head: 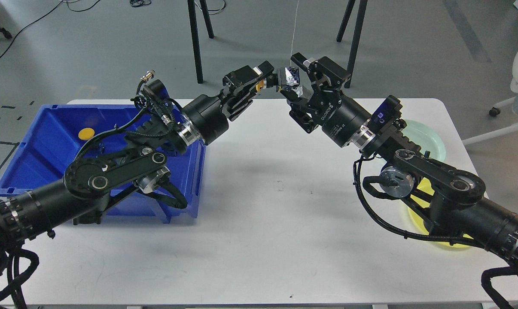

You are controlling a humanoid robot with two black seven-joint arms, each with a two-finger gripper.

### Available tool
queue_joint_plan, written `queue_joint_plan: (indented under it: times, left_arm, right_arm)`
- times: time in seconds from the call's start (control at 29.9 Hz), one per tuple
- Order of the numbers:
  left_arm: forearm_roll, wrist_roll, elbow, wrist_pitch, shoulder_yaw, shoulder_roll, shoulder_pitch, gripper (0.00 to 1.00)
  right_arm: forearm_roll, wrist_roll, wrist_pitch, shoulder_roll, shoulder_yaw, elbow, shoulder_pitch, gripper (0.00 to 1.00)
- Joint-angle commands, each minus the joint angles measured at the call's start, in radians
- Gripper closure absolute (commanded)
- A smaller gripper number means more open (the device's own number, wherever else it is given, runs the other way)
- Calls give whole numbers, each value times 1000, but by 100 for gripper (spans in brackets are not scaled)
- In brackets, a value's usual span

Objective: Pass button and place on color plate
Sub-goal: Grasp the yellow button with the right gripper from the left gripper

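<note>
My left gripper [254, 81] is shut on a button [290, 78] with a yellow ring and a shiny end, and holds it high over the table's far edge. My right gripper [294, 78] is open. Its jaws stand above and below the button's shiny end; I cannot tell whether they touch it. A yellow plate [417, 214] lies at the right front, partly hidden under my right arm. A pale green plate [428, 138] lies behind it.
A blue bin [31, 146] stands at the left of the white table [259, 223] and holds a yellow button [86, 133]. My left arm crosses over the bin. Black stand legs [194, 38] rise behind the table.
</note>
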Motion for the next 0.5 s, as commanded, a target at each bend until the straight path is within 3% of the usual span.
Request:
queue_joint_plan:
  times: [0.0, 0.27, 0.47]
  left_arm:
    - [0, 0, 0, 0, 0, 0, 0, 81]
    - [-2, 0, 2, 0, -3, 0, 0, 81]
    - [-3, 0, 3, -1, -6, 0, 0, 81]
  right_arm:
    - [-7, 0, -16, 20, 1, -1, 0, 24]
    - [-7, 0, -23, 23, 4, 2, -5, 40]
    - [-7, 0, -29, 19, 6, 17, -11, 41]
